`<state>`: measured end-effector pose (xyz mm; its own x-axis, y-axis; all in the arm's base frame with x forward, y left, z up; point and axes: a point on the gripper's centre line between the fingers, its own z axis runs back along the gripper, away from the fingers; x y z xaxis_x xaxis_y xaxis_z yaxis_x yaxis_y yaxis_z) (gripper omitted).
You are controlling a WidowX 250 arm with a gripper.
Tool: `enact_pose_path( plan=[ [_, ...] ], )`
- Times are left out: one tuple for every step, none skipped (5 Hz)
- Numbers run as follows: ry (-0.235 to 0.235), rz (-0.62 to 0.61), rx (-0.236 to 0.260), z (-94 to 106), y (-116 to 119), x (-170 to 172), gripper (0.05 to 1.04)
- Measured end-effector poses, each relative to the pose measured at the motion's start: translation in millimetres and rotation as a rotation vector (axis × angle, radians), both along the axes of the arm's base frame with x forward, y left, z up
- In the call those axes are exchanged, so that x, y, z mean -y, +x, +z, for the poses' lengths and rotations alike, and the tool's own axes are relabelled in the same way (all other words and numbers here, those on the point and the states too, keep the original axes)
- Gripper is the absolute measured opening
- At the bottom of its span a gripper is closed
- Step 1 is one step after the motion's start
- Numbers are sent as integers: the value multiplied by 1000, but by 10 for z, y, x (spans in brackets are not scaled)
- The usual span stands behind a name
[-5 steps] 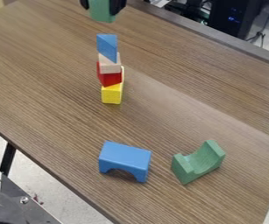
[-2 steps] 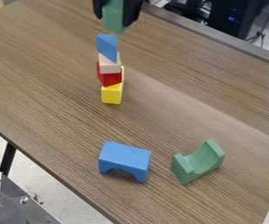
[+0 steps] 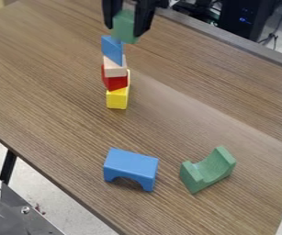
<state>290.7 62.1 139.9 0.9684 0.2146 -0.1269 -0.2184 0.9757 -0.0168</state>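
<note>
At the top of the view, left of centre, my black gripper (image 3: 126,28) is shut on a green block (image 3: 124,26). The block's lower end overlaps the top of a stack in the view; whether they touch I cannot tell. From the top down, the stack has a blue triangular block (image 3: 112,48), a beige block (image 3: 115,68), a red block (image 3: 115,82) and a yellow block (image 3: 116,98) standing on the table.
On the wooden table (image 3: 63,92), a blue arch block (image 3: 131,168) lies near the front, with a green curved block (image 3: 208,170) to its right. Dark equipment (image 3: 244,18) stands beyond the table's far edge. A metal surface (image 3: 20,218) is at the lower left.
My gripper has moved down and to the right in the view with the green block, so that the block now overlaps the stack's top. The stack and the other blocks have stayed put.
</note>
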Motion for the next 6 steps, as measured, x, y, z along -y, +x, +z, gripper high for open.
enact_pose_path(
  plan=[
    [-26, 20, 3, -42, -15, -95, 584],
    [-25, 21, 3, -42, -20, -115, 584],
    [-21, 25, 5, -43, -18, -126, 584],
    [3, 18, 3, -49, -9, -114, 647],
    [8, 28, 4, -53, -6, -119, 938],
    [6, 39, 22, -40, -29, -106, 1001]
  ],
)
